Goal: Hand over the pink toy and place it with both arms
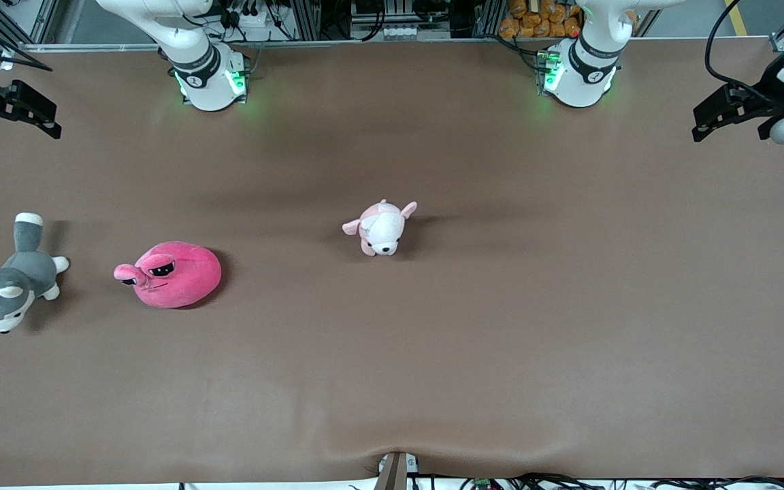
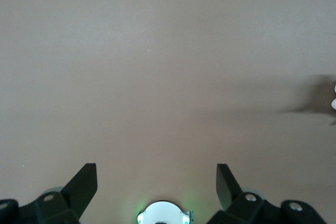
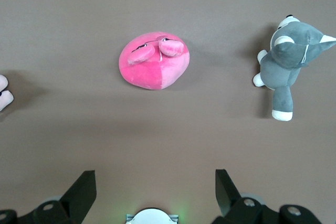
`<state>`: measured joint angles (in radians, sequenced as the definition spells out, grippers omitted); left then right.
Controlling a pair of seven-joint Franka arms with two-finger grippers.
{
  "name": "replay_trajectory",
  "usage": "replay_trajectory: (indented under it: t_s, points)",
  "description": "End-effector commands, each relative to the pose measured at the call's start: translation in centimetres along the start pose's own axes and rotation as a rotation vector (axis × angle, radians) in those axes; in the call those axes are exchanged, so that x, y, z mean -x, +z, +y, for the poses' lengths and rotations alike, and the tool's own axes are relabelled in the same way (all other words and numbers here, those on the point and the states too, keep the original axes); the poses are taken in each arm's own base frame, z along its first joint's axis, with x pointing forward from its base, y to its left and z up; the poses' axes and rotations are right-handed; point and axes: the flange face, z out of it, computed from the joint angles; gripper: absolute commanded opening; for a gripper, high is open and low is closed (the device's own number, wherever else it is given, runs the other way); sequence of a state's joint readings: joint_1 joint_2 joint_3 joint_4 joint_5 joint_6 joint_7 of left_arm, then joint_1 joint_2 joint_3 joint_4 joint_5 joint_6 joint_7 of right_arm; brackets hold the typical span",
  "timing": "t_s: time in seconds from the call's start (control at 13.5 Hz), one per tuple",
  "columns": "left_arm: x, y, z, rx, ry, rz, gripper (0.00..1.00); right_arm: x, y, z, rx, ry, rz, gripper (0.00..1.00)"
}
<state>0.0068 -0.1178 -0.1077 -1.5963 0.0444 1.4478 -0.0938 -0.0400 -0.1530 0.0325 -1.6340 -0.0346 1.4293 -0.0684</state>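
Observation:
The pink toy (image 1: 171,275), a hot-pink round plush with two bulging half-lidded black eyes, lies on the brown table toward the right arm's end. It also shows in the right wrist view (image 3: 154,61). My right gripper (image 1: 18,112) hangs open and empty above the table's edge at the right arm's end; in its own view (image 3: 155,179) the pink toy lies well clear of the fingers. My left gripper (image 1: 732,116) hangs open and empty above the left arm's end; its own view (image 2: 156,174) shows only bare table under it.
A grey-and-white husky plush (image 1: 14,279) lies beside the pink toy, closer to the right arm's end, and shows in the right wrist view (image 3: 289,61). A pale pink-and-white puppy plush (image 1: 382,228) lies near the table's middle. The brown table (image 1: 501,327) spans the view.

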Motion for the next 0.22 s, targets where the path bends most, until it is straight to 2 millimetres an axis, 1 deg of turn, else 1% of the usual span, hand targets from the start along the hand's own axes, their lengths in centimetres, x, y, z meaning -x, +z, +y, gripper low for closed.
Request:
replay_trajectory:
  t_s: [0.0,0.15]
  points:
    - [0.83,-0.51,-0.16,0.0,0.012,-0.016,1.0,-0.12,-0.42,0.23,-0.013,0.004,-0.001,1.0]
    - [0.91,-0.58,-0.01,-0.001,0.006,-0.016,1.0,-0.14,-0.44,0.23,-0.013,0.004,0.0,1.0]
